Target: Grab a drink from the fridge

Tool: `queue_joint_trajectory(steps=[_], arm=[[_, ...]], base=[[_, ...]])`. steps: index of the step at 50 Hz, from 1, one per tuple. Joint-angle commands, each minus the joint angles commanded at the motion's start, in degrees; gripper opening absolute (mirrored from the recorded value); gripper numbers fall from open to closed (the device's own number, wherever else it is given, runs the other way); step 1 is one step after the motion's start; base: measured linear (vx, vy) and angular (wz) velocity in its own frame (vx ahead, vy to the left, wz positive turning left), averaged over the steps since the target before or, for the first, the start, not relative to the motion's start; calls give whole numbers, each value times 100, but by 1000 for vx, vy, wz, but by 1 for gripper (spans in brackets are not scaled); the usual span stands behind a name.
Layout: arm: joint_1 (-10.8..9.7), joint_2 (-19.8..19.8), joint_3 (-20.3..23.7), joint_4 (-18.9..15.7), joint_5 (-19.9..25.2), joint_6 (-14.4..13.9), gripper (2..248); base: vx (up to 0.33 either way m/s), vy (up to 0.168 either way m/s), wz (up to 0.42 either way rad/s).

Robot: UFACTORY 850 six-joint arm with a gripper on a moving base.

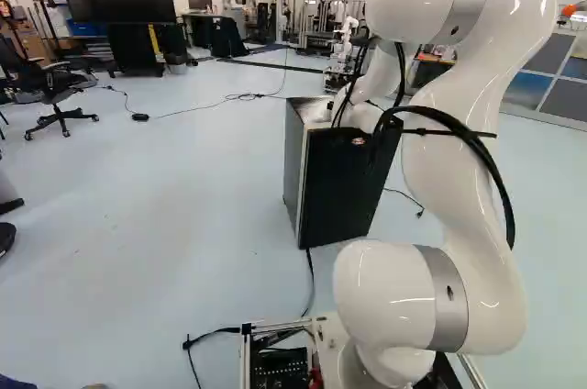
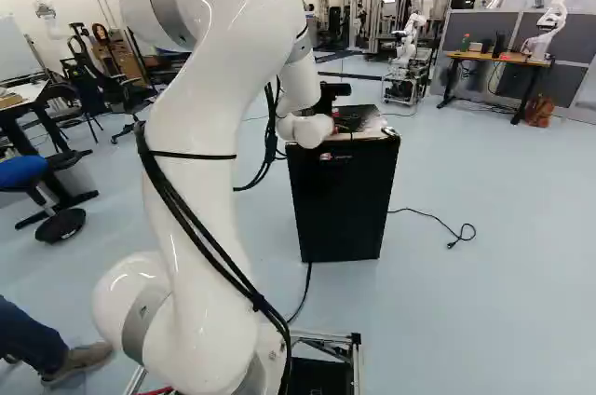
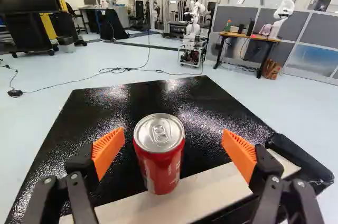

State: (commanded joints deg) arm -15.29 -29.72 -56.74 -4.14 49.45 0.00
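Note:
In the right base view my gripper (image 2: 328, 97) is over the top of the black fridge (image 2: 341, 199), partly hidden by the arm. The fridge (image 1: 337, 187) has its door shut. From the wrist, a red can with a silver lid (image 3: 160, 152) stands upright on the fridge's top, by the edge with the pale strip (image 3: 211, 195). Around it the gripper (image 3: 170, 152) is open, one orange pad (image 3: 108, 150) to each side, with gaps between the pads and the can.
A black handle-like piece (image 3: 298, 158) sits at the fridge top's corner. Cables (image 2: 433, 218) lie on the floor by the fridge. Another robot (image 2: 408, 50) stands farther back, and one more (image 2: 551, 18) is on a wooden desk (image 2: 498, 58). A person's leg (image 2: 33, 334) shows beside the base.

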Motion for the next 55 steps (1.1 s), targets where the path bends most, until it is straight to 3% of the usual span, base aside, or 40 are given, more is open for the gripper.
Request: queue_joint_trajectory(steps=[1, 2, 6, 7, 11, 12, 16, 17, 22, 23, 55], arm=[[0, 0, 0, 0, 0, 0, 247], [0, 0, 0, 0, 0, 0, 231], [0, 0, 0, 0, 0, 0, 231], [0, 0, 0, 0, 0, 0, 192], [0, 0, 0, 0, 0, 0, 192], [0, 0, 0, 0, 0, 0, 154], [0, 0, 0, 0, 0, 0, 154], [0, 0, 0, 0, 0, 0, 116], [0, 0, 0, 0, 0, 0, 116], [0, 0, 0, 0, 0, 0, 100], [0, 206, 13, 0, 0, 0, 100]], base=[[0, 0, 0], [0, 0, 0], [0, 0, 0], [0, 0, 0], [0, 0, 0], [0, 0, 0], [0, 0, 0], [0, 0, 0], [0, 0, 0], [0, 0, 0], [0, 0, 0]])
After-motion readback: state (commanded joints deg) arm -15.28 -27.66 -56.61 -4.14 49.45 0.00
